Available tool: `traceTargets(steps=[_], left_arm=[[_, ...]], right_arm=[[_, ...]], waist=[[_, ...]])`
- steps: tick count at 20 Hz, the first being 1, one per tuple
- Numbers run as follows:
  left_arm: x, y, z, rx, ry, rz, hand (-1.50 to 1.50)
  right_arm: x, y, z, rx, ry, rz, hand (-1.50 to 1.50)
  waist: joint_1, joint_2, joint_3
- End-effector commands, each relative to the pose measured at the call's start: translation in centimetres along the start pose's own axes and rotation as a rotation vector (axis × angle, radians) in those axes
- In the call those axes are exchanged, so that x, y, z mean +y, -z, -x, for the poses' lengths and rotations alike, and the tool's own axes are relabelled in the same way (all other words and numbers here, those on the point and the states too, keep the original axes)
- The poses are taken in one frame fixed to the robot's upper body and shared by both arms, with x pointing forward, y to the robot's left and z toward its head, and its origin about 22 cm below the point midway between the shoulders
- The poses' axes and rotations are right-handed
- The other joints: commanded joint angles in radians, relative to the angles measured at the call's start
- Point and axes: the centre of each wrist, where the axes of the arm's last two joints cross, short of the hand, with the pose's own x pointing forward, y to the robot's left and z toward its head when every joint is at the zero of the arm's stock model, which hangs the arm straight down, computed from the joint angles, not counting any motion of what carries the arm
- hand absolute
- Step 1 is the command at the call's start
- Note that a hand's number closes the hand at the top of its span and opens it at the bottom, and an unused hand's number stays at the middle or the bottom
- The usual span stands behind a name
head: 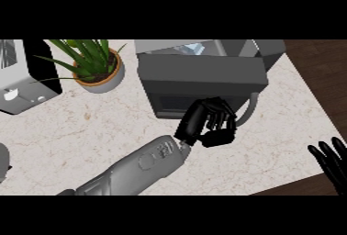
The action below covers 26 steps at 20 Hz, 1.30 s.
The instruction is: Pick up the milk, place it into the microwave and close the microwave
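Microwave point(202, 73) door against left hand point(210, 121), seemingly.

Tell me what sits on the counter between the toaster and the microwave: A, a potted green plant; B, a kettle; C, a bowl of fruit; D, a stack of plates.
A: a potted green plant stands on the counter between the toaster at the left and the microwave at the right.

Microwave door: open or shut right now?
Open, it seems: the door stands partly out from the microwave. The left hand is at its lower edge. Milk partly visible inside.
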Motion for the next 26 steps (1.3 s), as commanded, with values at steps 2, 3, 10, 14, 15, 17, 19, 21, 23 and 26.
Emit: traceTargets(steps=[2,3,10,14,15,17,19,21,23,26], left_arm=[[1.6,2.8,-1.5,-0.006,-0.05,-0.074,1.5],[1.7,2.9,-1.2,0.0,-0.039,-0.083,1.5],[3.2,4.4,-1.1,0.002,-0.08,-0.133,1.5],[3.6,4.9,-1.3,0.014,-0.13,-0.149,1.5],[3.5,4.4,-0.8,0.024,-0.15,-0.141,1.5],[3.7,4.6,-0.8,0.038,-0.16,-0.161,1.5],[3.9,4.5,-0.5,0.056,-0.193,-0.186,1.5],[4.2,4.6,-0.5,0.056,-0.201,-0.226,1.5],[4.1,4.5,0.0,0.05,-0.161,-0.232,1.5],[4.0,4.5,-0.3,-0.002,-0.172,-0.262,1.5]], right_arm=[[0.0,-0.1,-0.8,0.011,0.005,-0.004,-1.5],[0.0,0.3,-1.1,-0.008,-0.002,0.008,-1.5],[-0.3,1.1,-1.9,-0.019,-0.007,0.004,-1.5],[-0.3,1.0,-2.2,-0.025,-0.001,-0.006,-1.5],[-0.5,1.4,-2.3,-0.029,-0.005,-0.012,-1.5],[-0.3,1.6,-2.5,-0.036,0.0,-0.021,-1.5],[-0.5,1.9,-2.6,-0.041,0.002,-0.019,-1.5],[-0.6,1.8,-2.9,-0.045,0.002,-0.02,-1.5],[-0.5,1.9,-3.1,-0.044,0.004,-0.034,-1.5],[-0.5,2.3,-3.1,-0.047,0.015,-0.066,-1.5]], waist=[[-0.023,0.004,0.001],[-0.029,0.008,0.001],[-0.029,0.019,0.001],[-0.052,0.024,0.003],[-0.046,0.029,0.002],[-0.052,0.029,0.002],[-0.049,0.035,0.002],[-0.056,0.034,0.003],[-0.059,0.032,0.004],[-0.051,0.036,0.003]])
